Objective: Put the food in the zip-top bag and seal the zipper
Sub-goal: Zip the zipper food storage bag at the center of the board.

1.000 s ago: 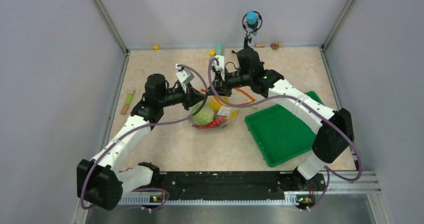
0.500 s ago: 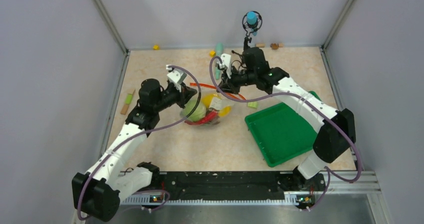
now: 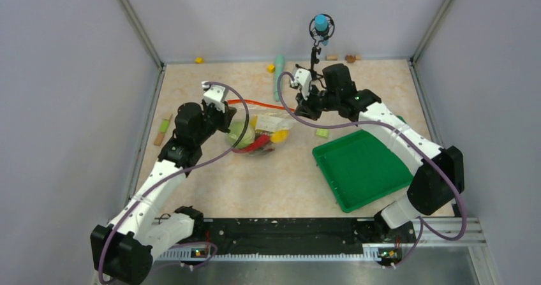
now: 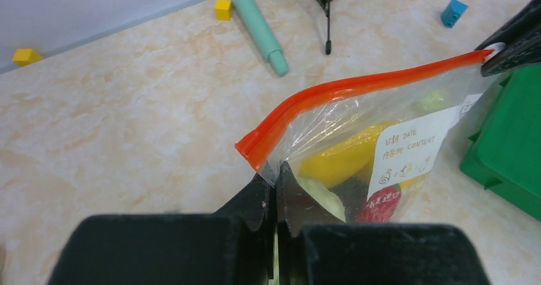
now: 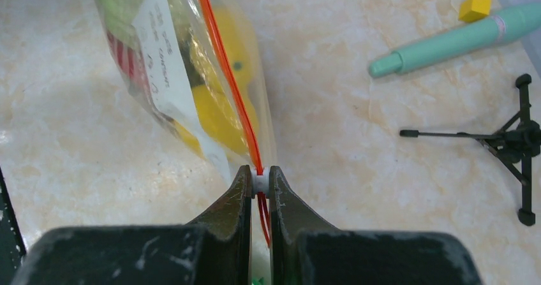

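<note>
The zip-top bag (image 3: pixel 260 132) hangs stretched between both grippers, just over the table. Inside it lies the food: a yellow piece (image 4: pixel 338 160), a green ball (image 3: pixel 241 134) and a red piece (image 4: pixel 383 202), behind a white label (image 4: pixel 415 148). The orange-red zipper (image 4: pixel 357 84) runs taut along the mouth. My left gripper (image 4: pixel 276 169) is shut on the bag's corner, just under the zipper's left end. At the other end, my right gripper (image 5: pixel 258 170) is shut on the white slider (image 5: pixel 259 182).
A green tray (image 3: pixel 363 170) lies right of the bag. A long teal stick (image 3: pixel 279 74), a yellow block (image 4: pixel 222 8) and a black tripod (image 5: pixel 510 138) stand near the back wall. A small green block (image 3: pixel 322 132) lies beside the tray; more blocks (image 3: pixel 163 129) lie along the left wall.
The grippers have moved apart: the left one back and to the left with the bag's corner, the right one to the right along the zipper. The bag now hangs stretched.
</note>
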Robot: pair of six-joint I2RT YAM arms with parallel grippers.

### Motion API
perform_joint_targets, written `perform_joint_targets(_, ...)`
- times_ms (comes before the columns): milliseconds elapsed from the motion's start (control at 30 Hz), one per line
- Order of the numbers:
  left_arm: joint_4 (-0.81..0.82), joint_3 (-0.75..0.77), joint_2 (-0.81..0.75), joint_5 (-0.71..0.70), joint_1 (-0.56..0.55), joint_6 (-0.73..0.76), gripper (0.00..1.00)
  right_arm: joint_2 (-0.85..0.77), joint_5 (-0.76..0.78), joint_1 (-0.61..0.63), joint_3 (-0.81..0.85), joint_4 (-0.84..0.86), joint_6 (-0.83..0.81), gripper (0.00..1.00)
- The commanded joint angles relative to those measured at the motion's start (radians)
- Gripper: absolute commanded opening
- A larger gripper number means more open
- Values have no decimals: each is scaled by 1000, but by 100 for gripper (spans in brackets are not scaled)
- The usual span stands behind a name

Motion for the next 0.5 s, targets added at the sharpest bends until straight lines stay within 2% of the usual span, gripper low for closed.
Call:
perform_joint_targets(0,35,18,-49,-192,32,-2,0,-62,134,-49,-21,-40,12,0)
perform_joint_targets(200,39,10,-60,-272,35,-17,0,-84,158,-64,-41,-60,38,0)
perform_joint_targets(467,34,26,-61,-312,37,-89,0,-115,126,-67,-62,-45,67,0)
